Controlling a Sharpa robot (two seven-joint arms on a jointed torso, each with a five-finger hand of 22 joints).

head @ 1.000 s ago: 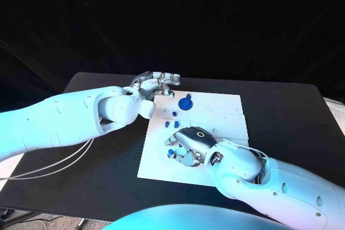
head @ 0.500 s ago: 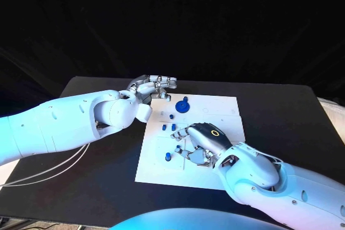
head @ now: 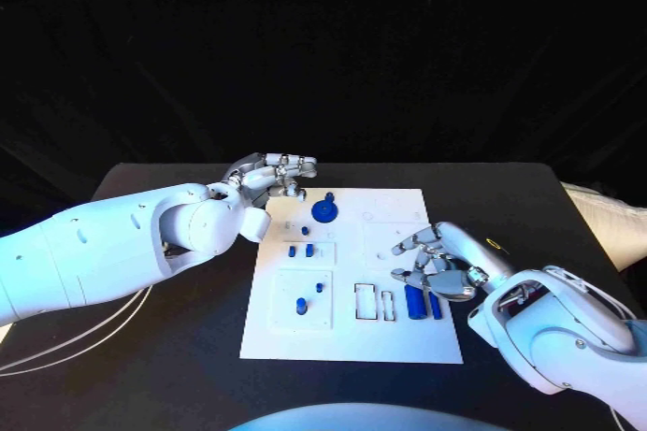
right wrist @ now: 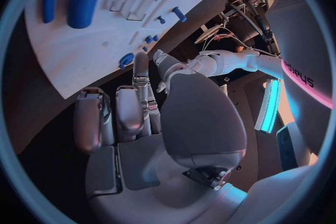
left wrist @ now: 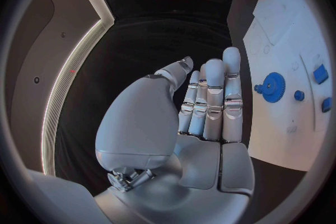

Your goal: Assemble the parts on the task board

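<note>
Two hands we see, and both hold nothing. Our right hand (head: 442,261) hangs with fingers apart over the right side of the task board (head: 353,342), well above two long blue parts (head: 421,301). Our left hand (head: 274,175) waits, fingers loose, at the board's far corner near the blue gear (head: 323,208).

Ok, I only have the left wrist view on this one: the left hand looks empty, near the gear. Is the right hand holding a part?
Observer: No. The right hand holds nothing; its fingers are spread over the right edge of the board.
Operator: Any loose parts near it?
Observer: Yes. A thick blue rod and a thin blue rod lie flat, side by side, on the board well below its fingertips.
</note>
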